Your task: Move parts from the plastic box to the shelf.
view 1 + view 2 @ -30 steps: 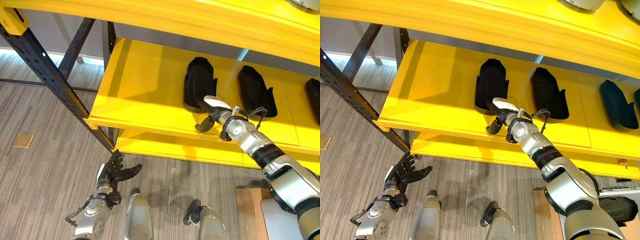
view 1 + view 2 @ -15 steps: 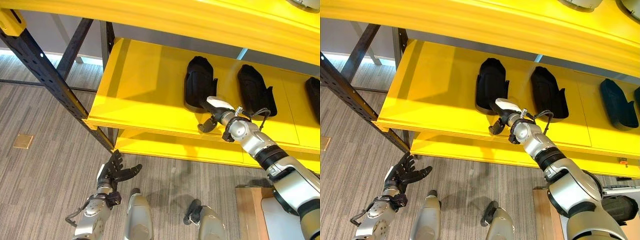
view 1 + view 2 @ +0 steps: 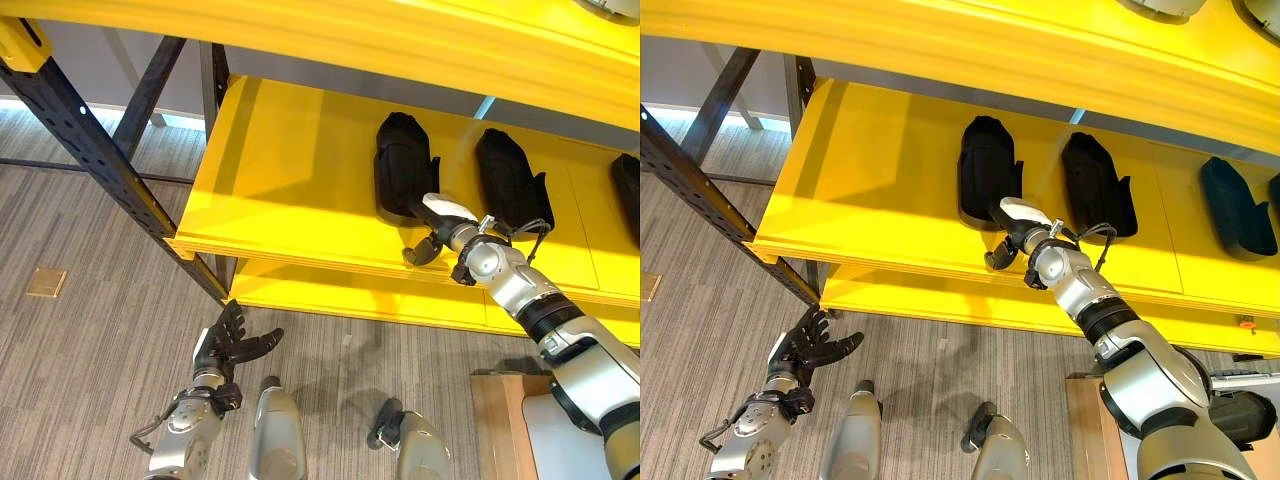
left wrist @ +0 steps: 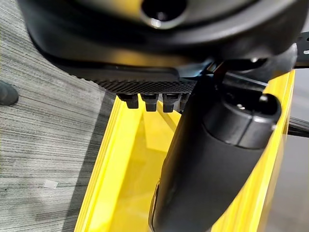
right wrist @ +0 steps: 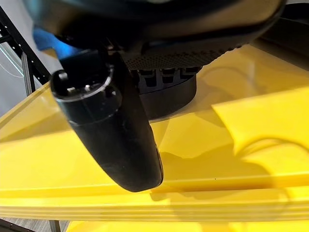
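A black part point(image 3: 403, 165) lies on the yellow shelf board point(image 3: 280, 180), its near end toward the front edge. My right hand point(image 3: 432, 232) hovers at that end. The fingers reach toward the part and the thumb hangs near the shelf's edge, with bare yellow board between them. In the right wrist view the part point(image 5: 169, 99) sits just past the thumb point(image 5: 113, 130). My left hand point(image 3: 232, 343) is low over the floor, open with its fingers spread.
One more black part point(image 3: 510, 180) point(image 3: 628, 195) and a dark teal one point(image 3: 1237, 208) lie further right on the same board. A dark steel post point(image 3: 100, 160) slants at the left. A wooden stand point(image 3: 495, 410) with a pale box point(image 3: 560, 440) is at lower right.
My right hand has slid right and slightly toward the shelf's front edge. The nearest black part has shifted a little to the right. The left hand has stayed still.
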Controlling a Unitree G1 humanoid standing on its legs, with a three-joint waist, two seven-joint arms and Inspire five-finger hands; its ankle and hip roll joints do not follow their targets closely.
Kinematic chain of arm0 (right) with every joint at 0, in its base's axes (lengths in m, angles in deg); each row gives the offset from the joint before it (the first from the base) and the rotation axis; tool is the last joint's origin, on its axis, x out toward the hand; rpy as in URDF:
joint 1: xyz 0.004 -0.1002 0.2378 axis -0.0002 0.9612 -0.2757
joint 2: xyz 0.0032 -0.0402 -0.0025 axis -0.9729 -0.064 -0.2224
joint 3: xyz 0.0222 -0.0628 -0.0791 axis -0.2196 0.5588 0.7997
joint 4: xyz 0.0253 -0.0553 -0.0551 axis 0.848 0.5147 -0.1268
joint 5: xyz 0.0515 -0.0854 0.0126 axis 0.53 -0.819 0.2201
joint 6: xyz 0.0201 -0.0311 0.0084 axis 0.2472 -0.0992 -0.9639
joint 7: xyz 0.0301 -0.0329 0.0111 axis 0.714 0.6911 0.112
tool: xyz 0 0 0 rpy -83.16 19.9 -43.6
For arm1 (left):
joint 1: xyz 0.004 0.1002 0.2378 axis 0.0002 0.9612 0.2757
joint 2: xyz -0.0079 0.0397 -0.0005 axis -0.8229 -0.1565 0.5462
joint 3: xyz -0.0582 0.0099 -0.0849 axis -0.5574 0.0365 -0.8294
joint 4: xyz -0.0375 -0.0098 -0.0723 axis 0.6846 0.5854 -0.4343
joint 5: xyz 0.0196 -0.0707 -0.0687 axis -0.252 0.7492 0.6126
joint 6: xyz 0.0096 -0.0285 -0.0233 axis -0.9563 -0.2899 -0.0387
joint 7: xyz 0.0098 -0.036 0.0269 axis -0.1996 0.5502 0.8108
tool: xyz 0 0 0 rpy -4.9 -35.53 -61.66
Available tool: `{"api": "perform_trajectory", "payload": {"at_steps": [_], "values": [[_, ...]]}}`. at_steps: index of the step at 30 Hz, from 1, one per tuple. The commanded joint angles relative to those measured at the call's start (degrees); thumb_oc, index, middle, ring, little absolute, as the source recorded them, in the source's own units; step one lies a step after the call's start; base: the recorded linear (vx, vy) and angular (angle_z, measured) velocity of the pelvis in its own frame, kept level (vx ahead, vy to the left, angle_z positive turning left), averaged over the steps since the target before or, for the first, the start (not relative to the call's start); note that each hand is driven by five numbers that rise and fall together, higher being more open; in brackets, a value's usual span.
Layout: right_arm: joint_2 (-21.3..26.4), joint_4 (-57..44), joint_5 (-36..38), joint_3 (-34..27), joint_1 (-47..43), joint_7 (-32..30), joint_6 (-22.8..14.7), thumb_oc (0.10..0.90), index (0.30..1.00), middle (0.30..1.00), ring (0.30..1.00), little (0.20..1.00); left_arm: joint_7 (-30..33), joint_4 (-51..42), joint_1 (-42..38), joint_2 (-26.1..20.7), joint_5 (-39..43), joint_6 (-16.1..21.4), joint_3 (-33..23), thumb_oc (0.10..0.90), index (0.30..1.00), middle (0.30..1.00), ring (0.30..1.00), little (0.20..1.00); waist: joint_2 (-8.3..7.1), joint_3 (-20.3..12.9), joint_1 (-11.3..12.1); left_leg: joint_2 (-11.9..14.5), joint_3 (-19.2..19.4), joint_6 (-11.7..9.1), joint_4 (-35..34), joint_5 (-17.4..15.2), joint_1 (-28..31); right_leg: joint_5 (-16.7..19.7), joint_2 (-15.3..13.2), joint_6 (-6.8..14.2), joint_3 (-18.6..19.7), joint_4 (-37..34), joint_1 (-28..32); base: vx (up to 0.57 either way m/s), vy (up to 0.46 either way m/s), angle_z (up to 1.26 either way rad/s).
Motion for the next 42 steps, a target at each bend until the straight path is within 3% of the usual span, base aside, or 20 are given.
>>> {"api": "perform_trajectory", "payload": {"at_steps": [1, 11, 18, 28, 38, 41, 42], "values": [[5.4, 1.1, -2.1, -3.7, -2.8, -3.5, 0.1, 0.900, 1.000, 1.000, 1.000, 1.000, 0.1, -3.6, -0.2, -2.1, -1.0, 4.8, -2.7, 0.900, 1.000, 1.000, 1.000, 1.000, -0.24, -1.8, -0.4, 0.0, 0.2, 2.7, -1.5, -0.8, 2.8, 3.0, 1.1, 2.4, 6.1, 3.4, 1.2, 0.00, 0.000, 0.00], [5.3, -0.8, -1.4, -3.8, -3.6, -3.6, 0.2, 0.900, 1.000, 1.000, 1.000, 1.000, 0.3, -3.7, -0.5, -2.4, -1.2, 4.8, -2.9, 0.900, 1.000, 1.000, 1.000, 1.000, -0.14, -1.6, -0.5, 0.0, 0.2, 2.8, -0.9, -1.1, 2.5, 3.0, 1.1, 2.4, 6.2, 3.7, 1.1, 0.00, 0.000, 0.00], [7.2, -9.9, 4.1, -8.5, -4.0, -5.7, -1.0, 0.900, 1.000, 1.000, 1.000, 1.000, 0.8, -3.1, -0.5, -2.5, -1.3, 4.8, -3.7, 0.900, 1.000, 1.000, 1.000, 1.000, -0.38, -2.1, -1.1, -0.2, 0.3, 2.9, -0.5, -1.3, 2.3, 3.0, 0.8, 2.5, 6.5, 4.2, 0.8, 0.00, 0.000, 0.00], [10.3, -15.3, 7.4, -12.3, -2.7, -7.2, -2.2, 0.900, 1.000, 1.000, 1.000, 1.000, 0.5, -3.6, 0.3, -2.6, -1.4, 4.8, -4.6, 0.900, 1.000, 1.000, 1.000, 1.000, -1.01, -2.7, -1.4, -0.3, 0.5, 3.0, -0.9, -1.4, 2.8, 3.7, 0.9, 2.7, 6.6, 3.5, 1.2, 0.00, 0.000, 0.00], [12.0, -27.3, 10.6, -21.3, 8.9, -7.2, -4.6, 0.900, 1.000, 1.000, 1.000, 1.000, 0.4, -3.5, 0.8, -1.8, -2.9, 4.4, -6.0, 0.900, 1.000, 1.000, 1.000, 1.000, -2.09, -3.4, -2.9, -0.4, 1.3, 3.2, -2.2, -0.9, 3.4, 5.0, 1.1, 2.9, 6.8, 0.9, 1.9, 0.00, 0.004, -0.01], [11.5, -29.6, 12.0, -23.6, 11.9, -7.2, -5.2, 0.900, 1.000, 1.000, 1.000, 1.000, 0.3, -3.4, 0.9, -1.6, -3.2, 4.3, -6.0, 0.900, 1.000, 1.000, 1.000, 1.000, -2.33, -3.8, -3.2, -0.4, 1.7, 3.2, -3.3, -0.6, 3.8, 5.8, 1.4, 3.1, 6.9, -0.5, 2.3, 0.01, 0.014, -0.05], [8.7, -32.2, 16.2, -27.1, 16.5, -6.9, -6.2, 0.900, 1.000, 1.000, 1.000, 1.000, 0.3, -3.5, 1.3, -1.2, -3.3, 4.2, -6.2, 0.900, 1.000, 1.000, 1.000, 1.000, -2.43, -4.4, -3.9, -0.4, 2.2, 3.4, -5.0, 0.0, 4.5, 6.6, 1.7, 3.2, 6.9, -2.9, 3.1, 0.03, 0.014, -0.06]]}}
